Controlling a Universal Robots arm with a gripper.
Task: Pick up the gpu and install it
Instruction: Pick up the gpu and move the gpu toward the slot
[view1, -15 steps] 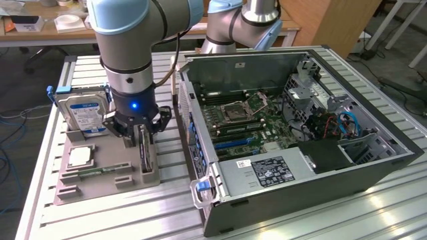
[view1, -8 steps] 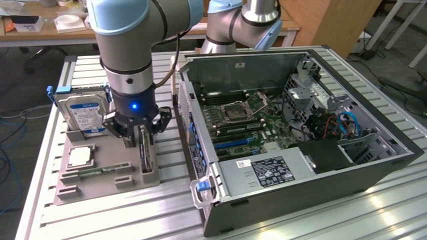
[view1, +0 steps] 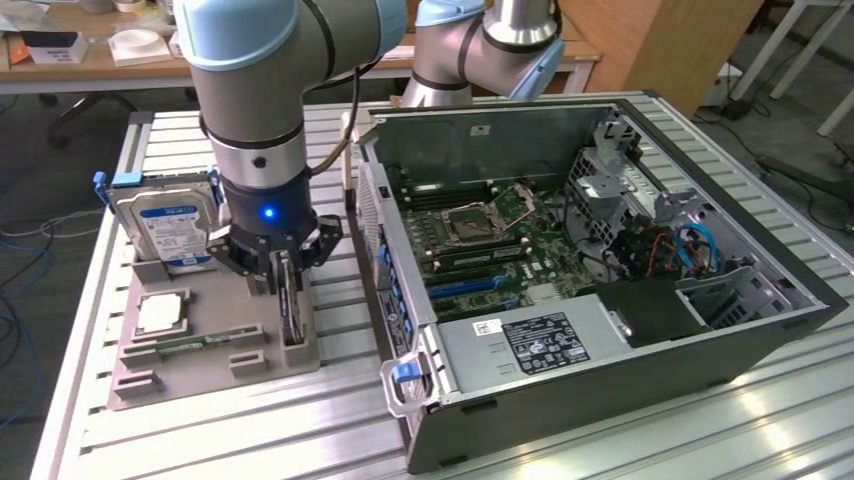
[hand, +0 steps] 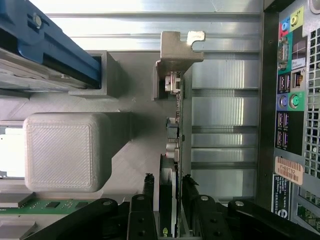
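Note:
The gpu (view1: 290, 305) stands on edge in a slot of the grey holder tray (view1: 200, 370), to the exterior view's left of the open computer case (view1: 601, 300). My gripper (view1: 284, 272) has come down over its top edge. In the wrist view the card (hand: 176, 125) runs away from the camera to its silver end bracket (hand: 177, 50). My gripper (hand: 168, 183) straddles the card, one dark finger (hand: 148, 184) on each face. A narrow gap shows on each side, so the jaws are open and hold nothing.
A hard drive (view1: 167, 225) with a blue-white label stands in the same tray, with a processor (view1: 160, 312) and a memory stick (view1: 187, 346) beside it. The case's motherboard (view1: 487, 245) lies exposed. Its rear port panel (hand: 290, 100) is close beside the card.

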